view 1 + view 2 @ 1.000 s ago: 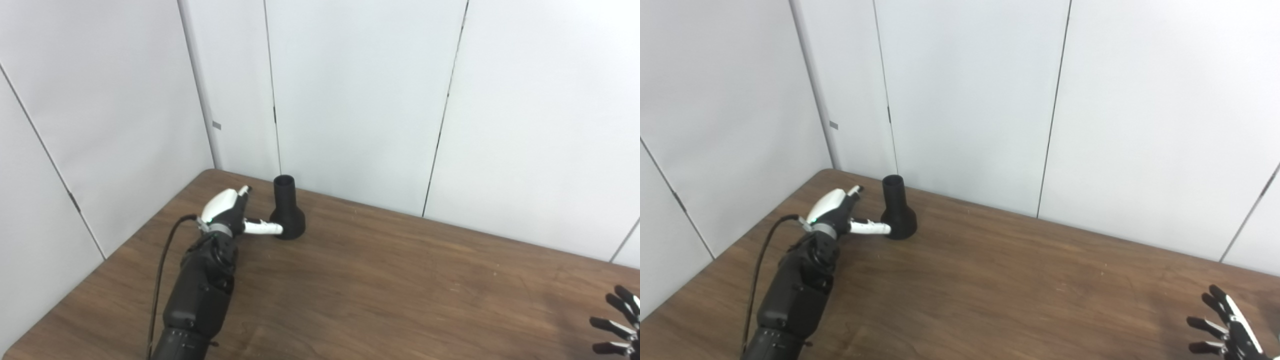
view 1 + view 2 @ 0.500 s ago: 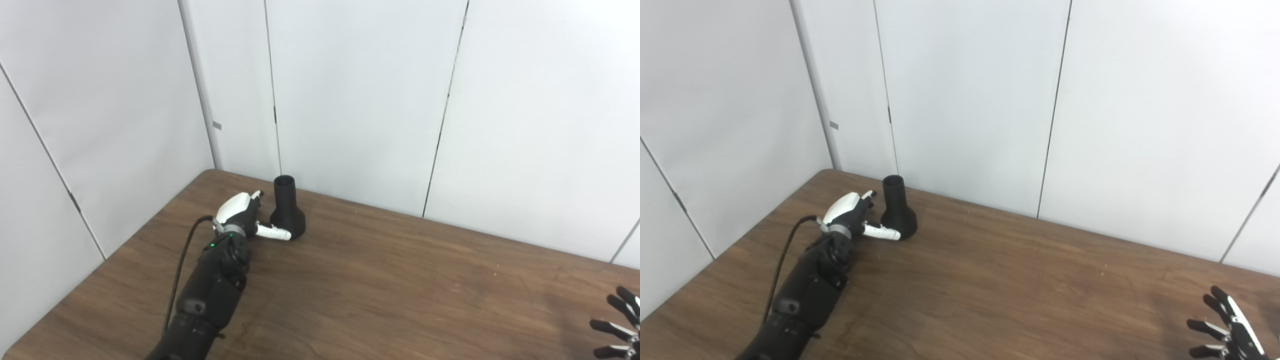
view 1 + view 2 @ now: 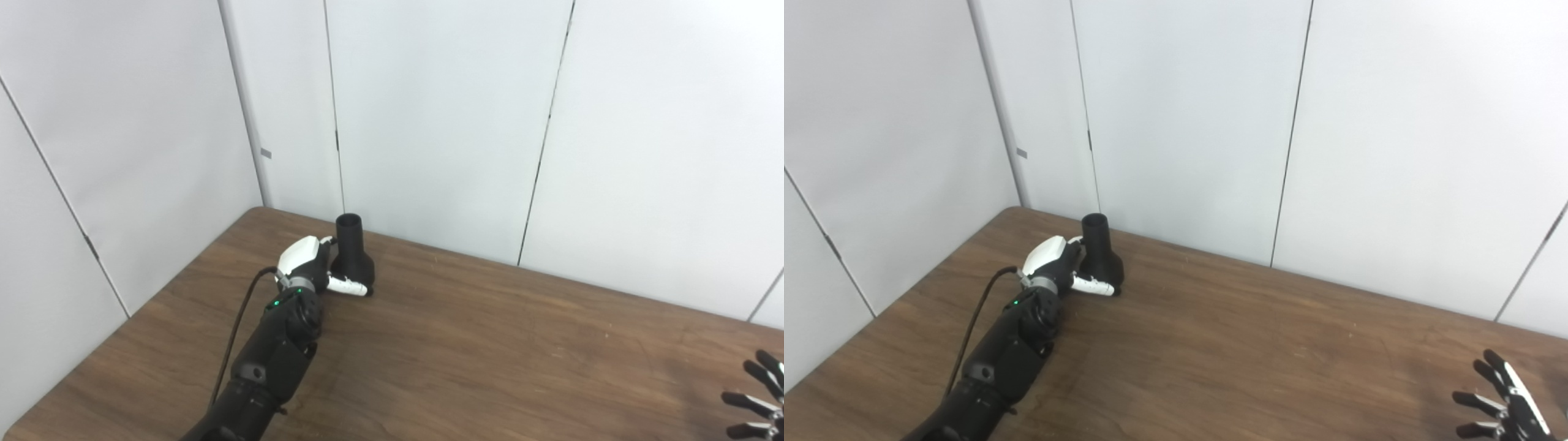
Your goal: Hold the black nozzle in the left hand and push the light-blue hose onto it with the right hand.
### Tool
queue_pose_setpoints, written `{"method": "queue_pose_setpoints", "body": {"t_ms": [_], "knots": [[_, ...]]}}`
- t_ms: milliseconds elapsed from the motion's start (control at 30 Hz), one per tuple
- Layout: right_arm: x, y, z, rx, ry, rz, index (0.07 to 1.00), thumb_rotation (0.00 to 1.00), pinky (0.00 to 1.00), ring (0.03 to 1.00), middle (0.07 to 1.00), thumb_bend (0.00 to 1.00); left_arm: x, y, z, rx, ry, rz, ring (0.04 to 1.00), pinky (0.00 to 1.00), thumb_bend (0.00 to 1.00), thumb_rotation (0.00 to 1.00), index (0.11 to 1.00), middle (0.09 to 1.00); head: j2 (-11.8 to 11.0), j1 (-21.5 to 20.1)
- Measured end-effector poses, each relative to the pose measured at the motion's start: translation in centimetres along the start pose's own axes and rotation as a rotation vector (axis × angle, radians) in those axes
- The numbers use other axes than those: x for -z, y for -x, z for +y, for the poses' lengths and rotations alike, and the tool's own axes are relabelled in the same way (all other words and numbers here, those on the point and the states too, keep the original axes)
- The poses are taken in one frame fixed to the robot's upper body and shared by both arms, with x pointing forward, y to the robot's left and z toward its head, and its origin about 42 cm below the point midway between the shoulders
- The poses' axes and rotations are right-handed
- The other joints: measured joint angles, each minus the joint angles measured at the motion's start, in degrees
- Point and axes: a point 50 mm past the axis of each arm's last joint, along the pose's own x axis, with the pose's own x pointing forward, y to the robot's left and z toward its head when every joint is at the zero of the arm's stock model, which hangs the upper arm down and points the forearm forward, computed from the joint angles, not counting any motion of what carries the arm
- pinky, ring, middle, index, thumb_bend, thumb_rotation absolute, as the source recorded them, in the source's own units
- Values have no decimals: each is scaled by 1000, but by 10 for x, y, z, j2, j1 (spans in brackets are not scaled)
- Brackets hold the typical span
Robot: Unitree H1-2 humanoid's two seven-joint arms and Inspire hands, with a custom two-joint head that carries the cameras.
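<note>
Left eye view shows you the black flared plastic nozzle (image 3: 352,257) standing upright on its wide base near the far left corner of the brown wooden tabletop (image 3: 490,343). Your left hand (image 3: 309,269) is pressed against its near side, thumb across the base, fingers (image 3: 327,241) reaching the neck; whether they have truly closed around it you cannot tell. Your right hand (image 3: 1500,401) waits at the lower right edge, fingers spread, holding nothing. No light-blue hose is visible. If you lift before the grip wraps fully, the nozzle may tip or skid toward the wall.
</note>
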Motion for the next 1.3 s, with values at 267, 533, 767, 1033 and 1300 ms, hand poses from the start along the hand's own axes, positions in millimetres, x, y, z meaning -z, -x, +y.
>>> {"method": "queue_pose_setpoints", "body": {"t_ms": [267, 533, 767, 1033, 1300], "knots": [[-1, 0, 0, -3, -4, 7, 959, 26, 555, 751, 917, 613, -5, 0, -1, 4, 10, -17, 920, 1000, 1000, 266, 765, 843, 6, -8], [-2, 0, 0, -2, -5, 9, 957, 41, 551, 748, 915, 617, -4, -3, 3, -6, 33, -46, 757, 992, 930, 152, 607, 607, 13, -10], [-3, 0, -1, -1, -10, 13, 957, 60, 554, 749, 915, 614, -3, -5, 0, -71, 29, -113, 594, 691, 526, 1, 462, 530, 17, -9], [-4, 0, -1, -1, -16, 13, 957, 65, 554, 751, 913, 602, -3, -5, -3, -82, 11, -152, 574, 683, 523, 0, 467, 518, 19, -10], [-8, 0, 0, -1, -17, 5, 957, 71, 546, 748, 911, 592, -4, -5, -3, -48, -2, -170, 539, 558, 525, 0, 478, 500, 23, -26]]}}
